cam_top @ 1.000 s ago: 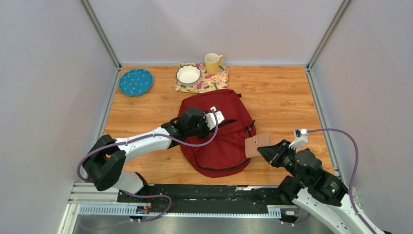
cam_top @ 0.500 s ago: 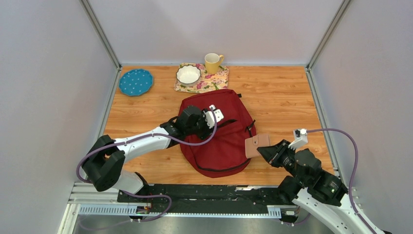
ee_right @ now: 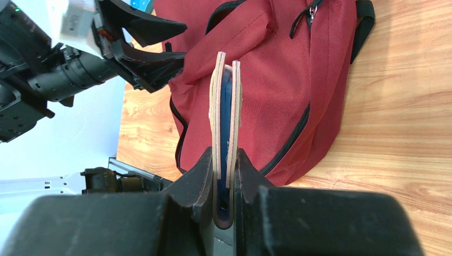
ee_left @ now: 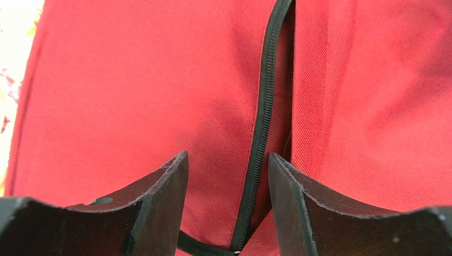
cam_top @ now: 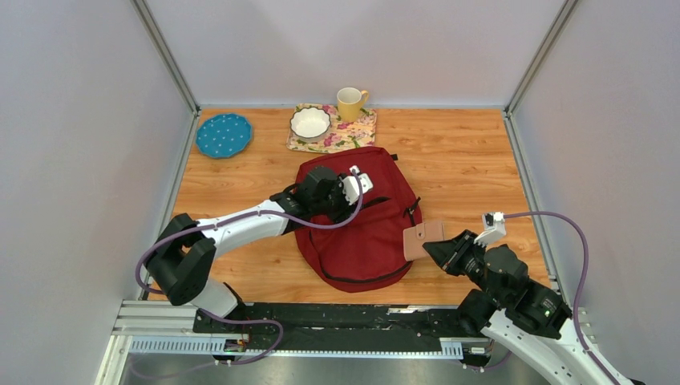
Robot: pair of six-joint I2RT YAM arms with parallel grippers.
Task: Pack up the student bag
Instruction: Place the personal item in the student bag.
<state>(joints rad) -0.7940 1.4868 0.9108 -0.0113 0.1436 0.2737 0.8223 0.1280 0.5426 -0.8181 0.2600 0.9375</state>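
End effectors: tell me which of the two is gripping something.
The right end effector, shut on a flat tan wallet beside the student bag. The left end effector is open above the bag's zipper, holding nothing.

The wooden surface [cam_top: 465, 152] carries three things directly. A blue dotted plate [cam_top: 224, 135] sits in the far left corner. A floral mat [cam_top: 355, 128] lies at the far edge, near the middle. The dark red student bag [cam_top: 369, 241] lies flat at the centre, its far end right at the mat's near edge.
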